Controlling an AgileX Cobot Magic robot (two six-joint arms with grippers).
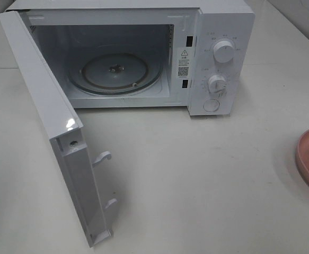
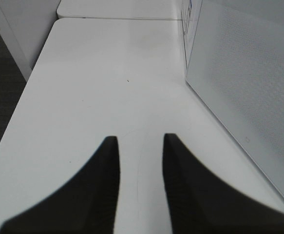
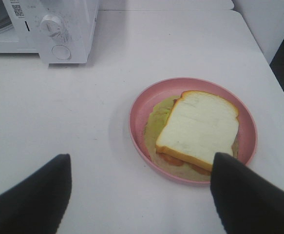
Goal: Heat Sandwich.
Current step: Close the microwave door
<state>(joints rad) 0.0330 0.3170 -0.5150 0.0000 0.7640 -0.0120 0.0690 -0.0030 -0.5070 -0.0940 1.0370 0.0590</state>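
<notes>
While the microwave [image 1: 133, 58] stands with its door [image 1: 53, 132] swung fully open toward the near left and the glass turntable [image 1: 114, 71] bare, the sandwich [image 3: 198, 129] sits on the pink plate [image 3: 142, 105] at the far right edge of the table [image 1: 196, 180], well apart from the oven. Only the plate's rim and a yellow-green sliver show in the high view (neither arm is visible there). Right gripper [image 3: 142, 190] hovers with its jaws wide apart and nothing between them; the sandwich lies just ahead of it, offset toward one finger [image 3: 244, 195], which overlaps the plate's near edge in the wrist view. Top slice is roughly square, turned a bit relative to the jaw line, so no strong long axis to align to. Left gripper [image 2: 141, 185] has jaws narrowly apart, holding nothing, over bare table beside the door's outer face. Right arm is clearly the nearer one, so the pick looks like its job; it likely needs a small sideways shift to centre before descending.
</notes>
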